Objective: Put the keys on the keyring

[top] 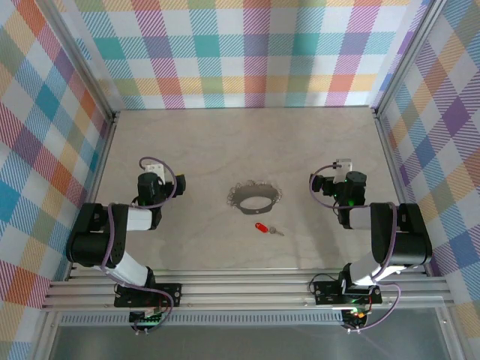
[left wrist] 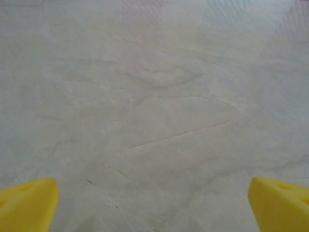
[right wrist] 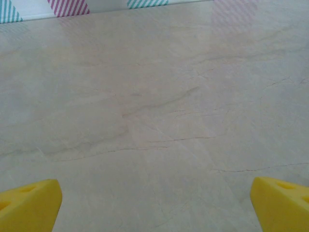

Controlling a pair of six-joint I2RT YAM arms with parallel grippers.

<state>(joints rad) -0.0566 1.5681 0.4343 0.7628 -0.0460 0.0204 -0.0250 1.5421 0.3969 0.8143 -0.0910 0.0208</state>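
A wide-banded grey keyring (top: 254,196) with wiry bits round its rim sits at the table's middle. Just in front of it lies the small key (top: 268,228), red head to the left, silver blade to the right, apart from the ring. My left gripper (top: 153,166) rests over bare table left of the ring, and in its wrist view it (left wrist: 153,205) stands open, yellow fingertips (left wrist: 29,200) wide apart with nothing between. My right gripper (top: 344,166) sits right of the ring, also open (right wrist: 155,205) over bare table, fingertips (right wrist: 277,200) spread.
The pale marbled table (top: 247,142) is walled by plaid panels at the back (top: 247,52) and both sides. An aluminium rail (top: 247,289) carrying both arm bases runs along the near edge.
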